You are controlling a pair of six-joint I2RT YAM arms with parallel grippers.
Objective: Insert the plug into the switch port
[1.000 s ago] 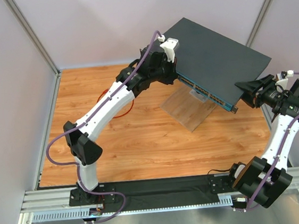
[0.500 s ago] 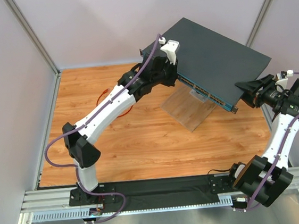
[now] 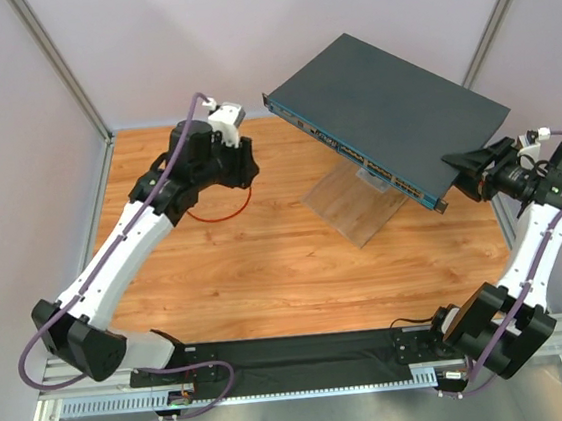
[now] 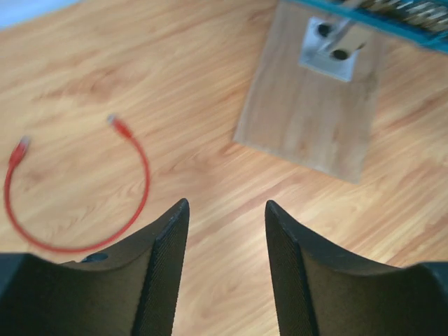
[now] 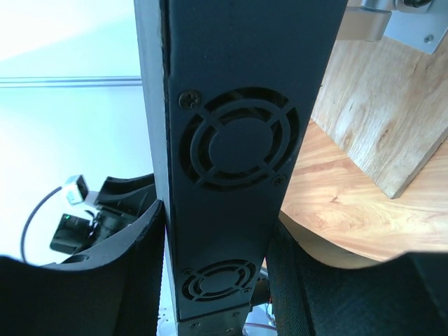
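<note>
The thin red cable [image 4: 143, 189] lies in a loose loop on the wooden table, one red plug [image 4: 120, 127] at its upper end and another [image 4: 19, 148] at far left. My left gripper [image 4: 226, 206] hovers open above the table right of the loop, nothing between its fingers. In the top view it [image 3: 249, 172] is well left of the switch [image 3: 390, 98]. The row of switch ports [image 3: 377, 165] runs along the box's front face. My right gripper [image 5: 218, 213] is shut on the switch's side wall [image 5: 231, 147], which carries fan grilles.
The switch sits tilted on a wooden stand board [image 3: 356, 211] with a metal bracket [image 4: 329, 52]. Grey walls and aluminium posts [image 3: 66, 77] enclose the table on three sides. The cable [image 3: 211, 218] lies partly under the left arm.
My left arm has drawn back from the switch's front face to the left, and its jaws have opened. The right gripper and the switch have not moved.
</note>
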